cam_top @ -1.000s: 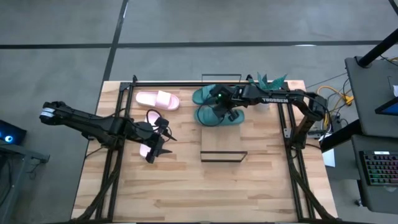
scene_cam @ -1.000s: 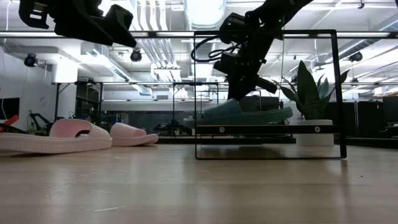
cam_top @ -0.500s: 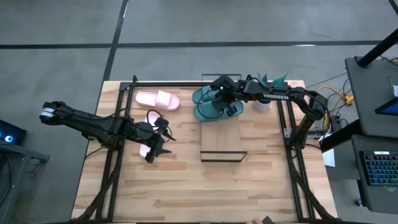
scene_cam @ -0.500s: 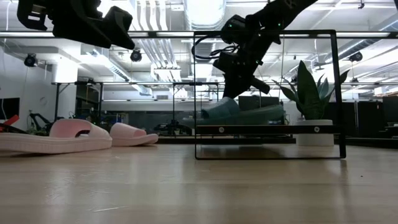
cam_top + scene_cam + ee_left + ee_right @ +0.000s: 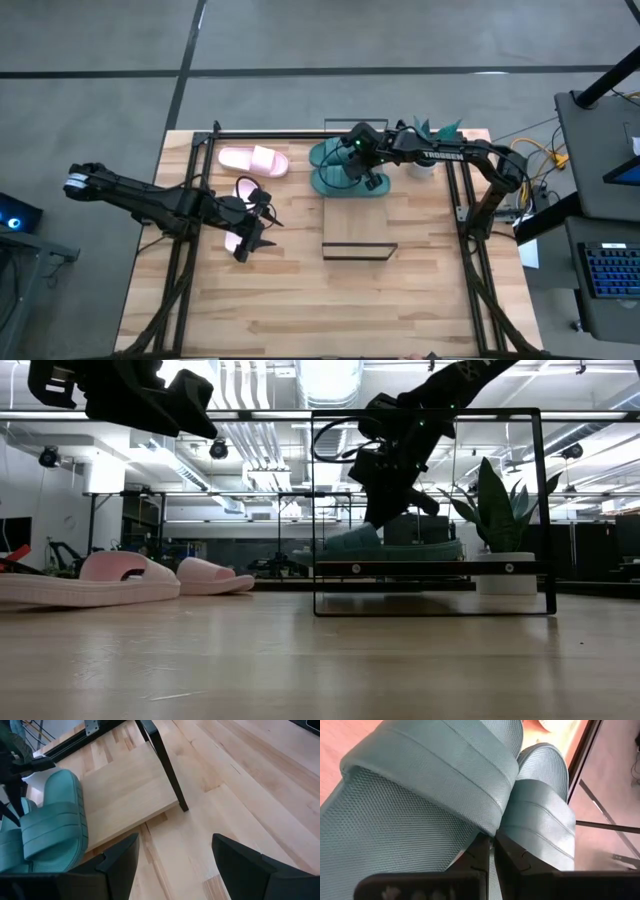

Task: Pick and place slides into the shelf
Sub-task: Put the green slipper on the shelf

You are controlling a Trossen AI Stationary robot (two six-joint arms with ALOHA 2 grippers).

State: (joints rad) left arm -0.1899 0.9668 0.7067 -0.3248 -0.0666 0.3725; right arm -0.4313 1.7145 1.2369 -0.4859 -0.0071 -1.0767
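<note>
Shelf (image 5: 359, 226): near half of the plank bare, open from above. Far end blocked by two teal slides (image 5: 345, 172) and the right gripper (image 5: 365, 172).

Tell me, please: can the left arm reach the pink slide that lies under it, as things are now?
Probably yes. The left gripper hangs open directly above the nearer pink slide, and nothing stands between them. The right gripper is busy far off at the teal slides.

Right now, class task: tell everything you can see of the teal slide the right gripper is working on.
The teal slide is soft-looking foam with a mesh-textured footbed and one wide ribbed strap. It lies at the far end of the shelf, beside the second teal slide. The right gripper, shut, has its fingertips at the strap's edge.
</note>
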